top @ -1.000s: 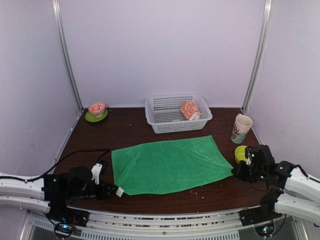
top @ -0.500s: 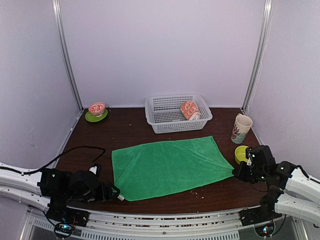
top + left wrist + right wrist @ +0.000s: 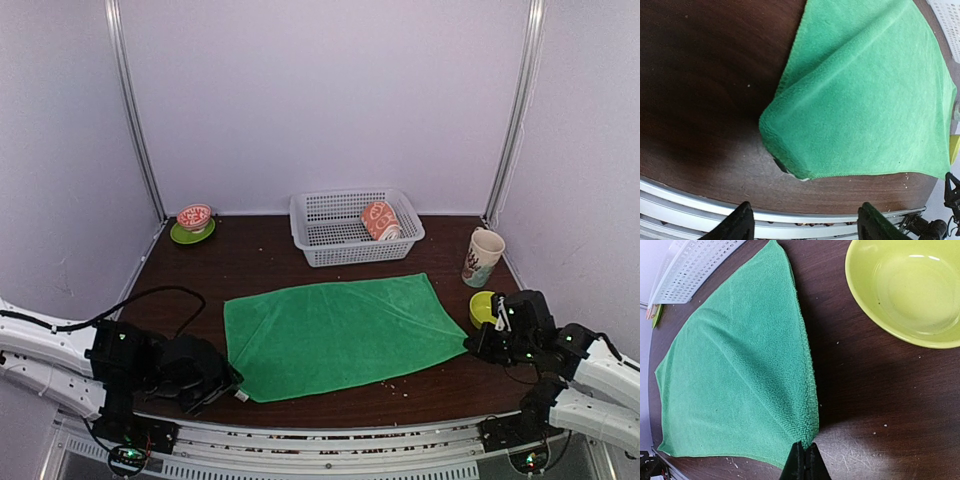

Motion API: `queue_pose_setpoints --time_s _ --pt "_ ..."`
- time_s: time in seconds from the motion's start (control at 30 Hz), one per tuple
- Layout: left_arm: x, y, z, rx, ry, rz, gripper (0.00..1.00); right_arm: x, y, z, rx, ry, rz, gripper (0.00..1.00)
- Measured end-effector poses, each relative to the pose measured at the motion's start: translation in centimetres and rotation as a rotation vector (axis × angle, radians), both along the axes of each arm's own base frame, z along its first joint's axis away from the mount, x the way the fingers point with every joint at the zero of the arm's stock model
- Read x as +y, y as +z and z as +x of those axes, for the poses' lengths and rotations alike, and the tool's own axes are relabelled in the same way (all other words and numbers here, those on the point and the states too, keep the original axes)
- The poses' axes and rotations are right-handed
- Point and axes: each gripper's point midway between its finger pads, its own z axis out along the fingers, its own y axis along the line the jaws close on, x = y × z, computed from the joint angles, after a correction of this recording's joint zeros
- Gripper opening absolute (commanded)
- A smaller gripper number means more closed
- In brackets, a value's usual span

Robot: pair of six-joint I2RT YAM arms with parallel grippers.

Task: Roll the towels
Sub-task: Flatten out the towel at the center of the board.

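The green towel (image 3: 335, 330) lies spread flat across the middle of the table, also seen in the left wrist view (image 3: 865, 100) and the right wrist view (image 3: 740, 380). Its near-left corner is slightly humped, with a white tag beneath. My left gripper (image 3: 230, 384) (image 3: 805, 225) stands open just short of that corner, nothing between its fingers. My right gripper (image 3: 472, 345) (image 3: 805, 457) is shut on the towel's near-right corner, low on the table. The peach-orange towel (image 3: 380, 220) sits rolled inside the basket.
A white basket (image 3: 355, 228) stands at the back centre. A mug (image 3: 483, 256) and a yellow-green bowl (image 3: 482, 306) (image 3: 905, 290) sit close by the right arm. A green saucer with a red bowl (image 3: 193, 225) is at the back left. The metal front rail (image 3: 715, 212) runs under the left gripper.
My left gripper opened and let go of the green towel's near-left corner, then drew back a little; the corner now rests on the table. The right gripper has stayed put.
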Motion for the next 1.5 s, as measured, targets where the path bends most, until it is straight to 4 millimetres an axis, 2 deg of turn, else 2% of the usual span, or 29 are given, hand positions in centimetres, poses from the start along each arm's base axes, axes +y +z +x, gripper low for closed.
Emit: queue_pose_setpoints --time_s 0.27,0.43,0.47,0.63,0.97,1.2,1.33,1.5 --pt "2.3 -2.7 -0.3 0.029 0.071 0.047 0.57 0.4 0.6 0.2 -0.007 0.018 0.004 0.00" --pt "3.5 -3.6 -0.1 0.019 0.090 0.054 0.56 0.5 0.3 0.2 0.009 0.023 0.001 0.00" --pt "3.6 -3.5 -0.1 0.017 0.093 0.051 0.59 0.5 0.2 0.2 0.011 0.024 -0.001 0.00" --pt "3.4 -3.2 0.6 0.005 0.122 0.027 0.73 0.6 0.4 0.3 0.010 0.026 0.001 0.00" --pt "1.8 -3.5 1.5 0.010 0.151 0.012 0.73 0.6 0.5 0.3 0.007 0.026 0.003 0.00" --pt "1.3 -2.9 2.2 0.005 0.176 -0.015 0.71 0.6 0.8 0.3 -0.004 0.026 0.010 0.00" --pt "1.1 -3.0 2.4 0.010 0.180 -0.011 0.64 0.6 0.8 0.3 -0.005 0.026 0.010 0.00" --pt "0.6 -3.5 2.2 0.027 0.172 -0.010 0.46 0.7 0.8 0.3 -0.006 0.026 0.011 0.00"
